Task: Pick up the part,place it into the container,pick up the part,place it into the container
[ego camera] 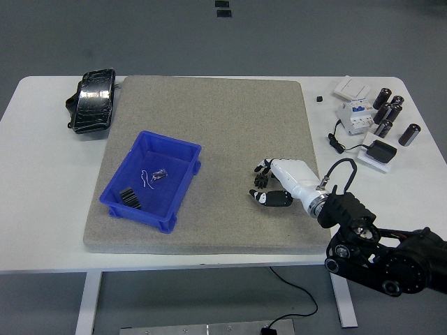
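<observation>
A blue container [181, 148] stands on the left part of the grey mat [230, 112]. In it lie a ribbed black part [128, 197], a small dark part [160, 174] and a thin white wire [144, 181]. A small black ribbed part [262, 181] lies on the mat to the container's right. My right hand [266, 184], white with black fingertips, is low over the mat with the part between its fingers [262, 167] and thumb [271, 198]. The fingers are loosely curled and not closed on it. The left arm is out of view.
A black wrapped object [92, 105] lies at the table's back left. At the right of the mat are a white circuit breaker [353, 115], several black cylinders [391, 112], a black adapter [382, 150], a white switch [353, 87] and a small black cube [319, 99].
</observation>
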{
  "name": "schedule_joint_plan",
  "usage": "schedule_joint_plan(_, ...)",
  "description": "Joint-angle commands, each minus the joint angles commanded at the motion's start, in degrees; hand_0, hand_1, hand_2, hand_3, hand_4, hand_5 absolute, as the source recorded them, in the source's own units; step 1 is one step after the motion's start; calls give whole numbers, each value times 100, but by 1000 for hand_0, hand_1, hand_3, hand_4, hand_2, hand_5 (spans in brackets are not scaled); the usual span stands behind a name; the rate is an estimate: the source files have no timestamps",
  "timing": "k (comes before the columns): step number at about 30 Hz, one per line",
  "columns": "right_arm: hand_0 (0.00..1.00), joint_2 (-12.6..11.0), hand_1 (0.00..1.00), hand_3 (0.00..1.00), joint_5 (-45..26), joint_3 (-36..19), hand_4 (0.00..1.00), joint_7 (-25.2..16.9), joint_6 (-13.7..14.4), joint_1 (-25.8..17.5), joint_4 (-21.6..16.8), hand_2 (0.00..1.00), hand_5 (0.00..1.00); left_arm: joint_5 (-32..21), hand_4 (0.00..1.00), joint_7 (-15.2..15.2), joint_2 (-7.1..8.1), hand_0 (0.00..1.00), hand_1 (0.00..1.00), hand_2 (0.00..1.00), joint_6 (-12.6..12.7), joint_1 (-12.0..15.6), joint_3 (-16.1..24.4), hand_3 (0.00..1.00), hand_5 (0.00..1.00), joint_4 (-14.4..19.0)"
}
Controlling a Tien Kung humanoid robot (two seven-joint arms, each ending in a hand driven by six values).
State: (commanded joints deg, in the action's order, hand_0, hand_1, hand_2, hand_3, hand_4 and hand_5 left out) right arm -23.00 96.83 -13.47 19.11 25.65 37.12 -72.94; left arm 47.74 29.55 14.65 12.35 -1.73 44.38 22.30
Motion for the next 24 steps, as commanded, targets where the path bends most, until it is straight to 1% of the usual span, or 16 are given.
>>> schedule_joint_plan(5,369,65,532,680,-43,105,692,-24,51,46,58,533,382,43,771,19,-1,699,660,652,1,9,30,713,593,8)
schedule_joint_plan(6,348,76,493,671,-47,118,671,-27,59,53,66,463,371,49,770,28,-1,699,659,652,1,13,33,713,591,13)
schedule_joint_plan(11,348,142,493,671,-65,161,671,-39,94,71,128,463,371,54,770,50,-4,699,659,652,2,34,37,713,591,21)
schedule_joint_plan(12,328,149,475,672,-66,168,614,-40,99,72,138,423,315,49,770,46,-5,699,661,652,2,35,36,712,591,19)
schedule_joint_plan(23,321,142,474,673,-73,289,599,-100,114,-3,213,416,335,-43,770,-15,-19,698,661,653,15,97,-5,716,591,8)
schedule_joint_plan(24,315,135,485,674,-72,292,549,-110,108,-10,212,426,282,-51,768,-20,-20,698,660,651,15,103,-11,688,592,8)
